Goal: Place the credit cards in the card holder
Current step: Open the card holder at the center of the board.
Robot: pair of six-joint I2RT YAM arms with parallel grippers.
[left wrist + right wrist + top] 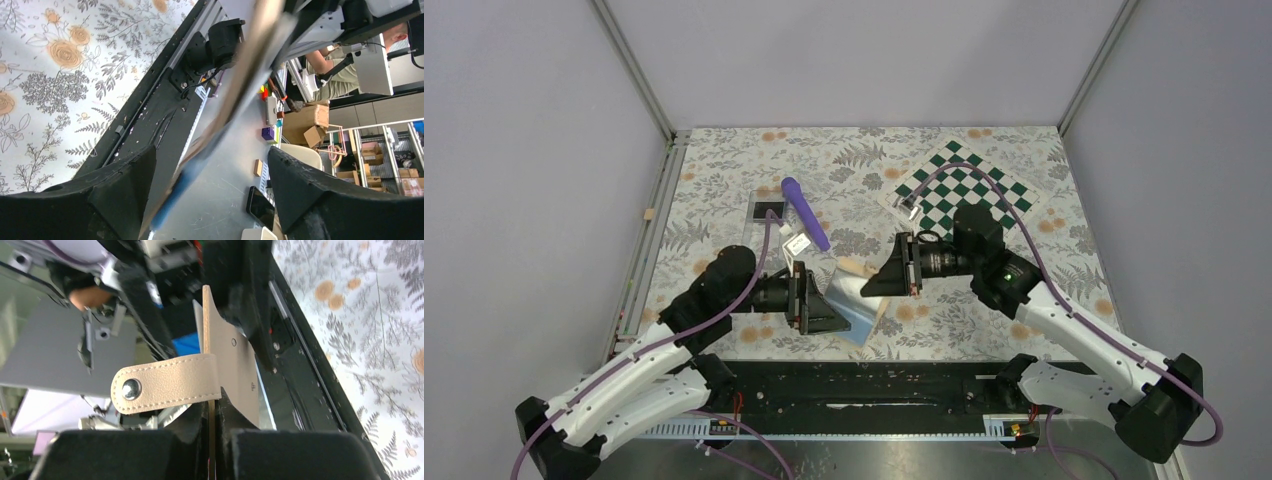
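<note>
Progress looks early: right gripper (212, 411) clamps the opened card holder (235, 365), left gripper (210, 150) straddles it unclosed, nothing visibly slotted inside.

The top camera looks down from high behind the arm bases over the whole table (724, 170), while both wrist cameras sit close on either side of the card holder (859, 300), which all three views share.
</note>
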